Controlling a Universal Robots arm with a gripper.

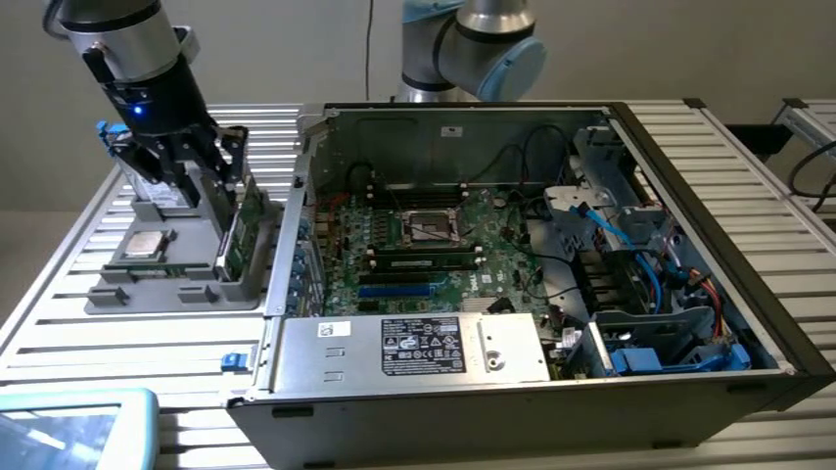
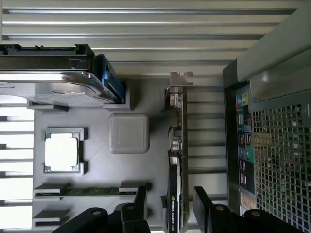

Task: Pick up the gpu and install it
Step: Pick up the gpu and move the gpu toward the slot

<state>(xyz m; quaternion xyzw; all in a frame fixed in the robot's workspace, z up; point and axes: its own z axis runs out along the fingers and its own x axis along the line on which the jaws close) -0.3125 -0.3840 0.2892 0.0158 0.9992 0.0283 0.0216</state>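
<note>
Slatted aluminium table carries everything, with a plain pale wall behind it. At the exterior view's left, a light-blue framed screen is seen in the near corner. Beside it a grey parts holder is set on the slats, with a processor laid flat in it and a hard drive stood at its far end. The gripper is lowered over the side of the holder nearest the computer. There the gpu is stood on edge in a slot, its green face shown. Further to the exterior view's right, an open computer case is laid with its open side up. Its motherboard is exposed, and a silver power supply is fitted along the near edge. A second robot arm is mounted behind the case.

More is added by the wrist view. The gpu is seen edge-on, with its silver bracket at the end away from the gripper. The black fingers are spread to either side of the card, with a gap visible on each side, so the claw is released and nothing is grasped. A memory stick is seated in the holder near the fingers. The meshed rear panel of the case and its coloured ports are shown just beside the holder.
</note>
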